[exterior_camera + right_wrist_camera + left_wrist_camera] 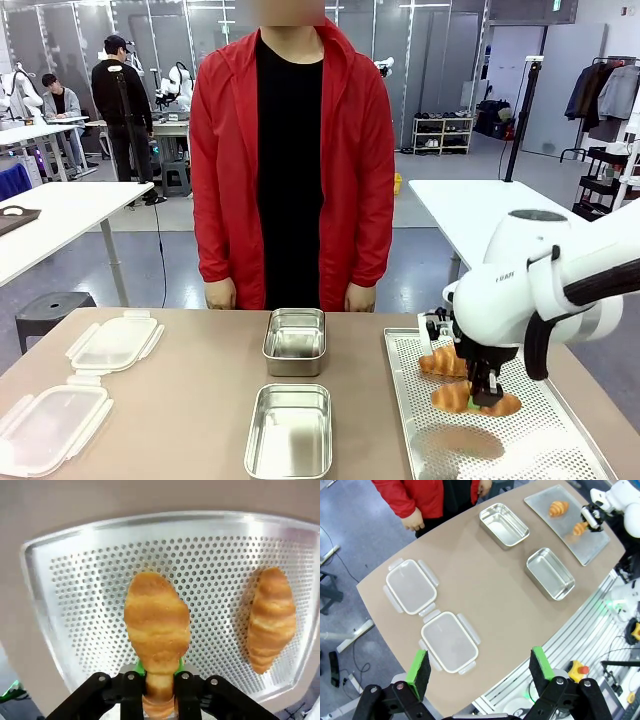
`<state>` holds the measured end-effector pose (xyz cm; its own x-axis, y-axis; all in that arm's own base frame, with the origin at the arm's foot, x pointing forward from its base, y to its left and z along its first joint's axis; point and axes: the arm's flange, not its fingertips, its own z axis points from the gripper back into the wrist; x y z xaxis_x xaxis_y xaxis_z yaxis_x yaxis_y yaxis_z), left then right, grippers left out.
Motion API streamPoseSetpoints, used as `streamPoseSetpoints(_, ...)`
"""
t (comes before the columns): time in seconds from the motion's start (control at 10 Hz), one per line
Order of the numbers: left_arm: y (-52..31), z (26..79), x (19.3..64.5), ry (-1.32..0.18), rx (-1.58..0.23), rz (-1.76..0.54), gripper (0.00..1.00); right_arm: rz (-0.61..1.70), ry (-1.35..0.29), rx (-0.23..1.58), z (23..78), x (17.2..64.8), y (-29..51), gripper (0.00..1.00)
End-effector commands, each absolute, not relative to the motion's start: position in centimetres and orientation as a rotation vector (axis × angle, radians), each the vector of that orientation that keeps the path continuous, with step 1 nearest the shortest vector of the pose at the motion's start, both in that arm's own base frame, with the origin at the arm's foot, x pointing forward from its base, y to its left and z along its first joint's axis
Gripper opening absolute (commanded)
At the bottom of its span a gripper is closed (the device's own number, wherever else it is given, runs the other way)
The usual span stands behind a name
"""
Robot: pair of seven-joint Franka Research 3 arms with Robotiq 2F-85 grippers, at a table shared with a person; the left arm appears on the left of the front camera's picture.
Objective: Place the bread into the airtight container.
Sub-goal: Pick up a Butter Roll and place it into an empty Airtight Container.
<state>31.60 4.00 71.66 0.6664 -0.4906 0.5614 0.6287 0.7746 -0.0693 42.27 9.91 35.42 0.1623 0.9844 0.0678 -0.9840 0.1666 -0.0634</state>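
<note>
Right gripper [159, 680]: clamped around the middle of a croissant [156, 620], a green pad pressed to each side of the pastry
Held croissant: hangs just above the perforated metal tray [565, 440] at the robot's right end of the table [180, 400], its shadow falling on the sheet beneath it in the front view
Second croissant [441, 362]: lies flat on the same tray, on the person's side of the held one and apart from it
Left gripper [480, 666]: jaws spread wide, poised high over the robot's left part of the table and looking down on the whole spread
Containers: two lidless steel tins at mid-table, the far container [295, 340] toward the person, the near container [290, 432] toward the robot, a strip of tabletop between them
Lids: two clear snap-lock covers on the robot's left side, the far lid [110, 343] and the near lid [45, 428] close together, both well apart from the tins
Person: red jacket over a black top, standing at the far edge, hands [220, 293] hanging at the table's rim
</note>
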Motion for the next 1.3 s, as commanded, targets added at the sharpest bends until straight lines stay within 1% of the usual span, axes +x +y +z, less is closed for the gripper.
streamPoseSetpoints(0.0,4.0,71.8,31.6,-0.551,-0.265,-0.646,1.0,1.371,-0.056,-0.042,41.0,40.4,12.9,0.19)
streamPoseSetpoints(0.1,4.0,71.8,31.6,-0.551,-0.265,-0.646,1.0,1.375,-0.066,-0.044,43.4,39.3,15.3,0.19)
streamPoseSetpoints(0.3,4.0,71.8,31.6,-0.551,-0.265,-0.646,1.0,1.376,-0.067,-0.03,45.4,37.3,21.1,0.19)
streamPoseSetpoints(0.6,4.0,71.8,31.6,-0.551,-0.265,-0.646,1.0,1.321,-0.119,-0.027,45.2,35.6,29.6,0.19)
streamPoseSetpoints(0.8,4.0,71.8,31.6,-0.551,-0.265,-0.646,1.0,1.289,-0.177,-0.043,44.0,33.9,35.0,0.19)
streamPoseSetpoints(0.9,4.0,71.8,31.6,-0.551,-0.265,-0.646,1.0,1.303,-0.183,-0.056,43.3,33.4,36.4,0.19)
streamPoseSetpoints(1.0,4.0,71.8,31.6,-0.551,-0.265,-0.646,1.0,1.315,-0.147,-0.055,42.6,33.3,37.4,0.19)
streamPoseSetpoints(1.2,4.0,71.8,31.6,-0.551,-0.265,-0.646,1.0,1.275,-0.117,-0.013,42.7,32.9,38.1,0.19)
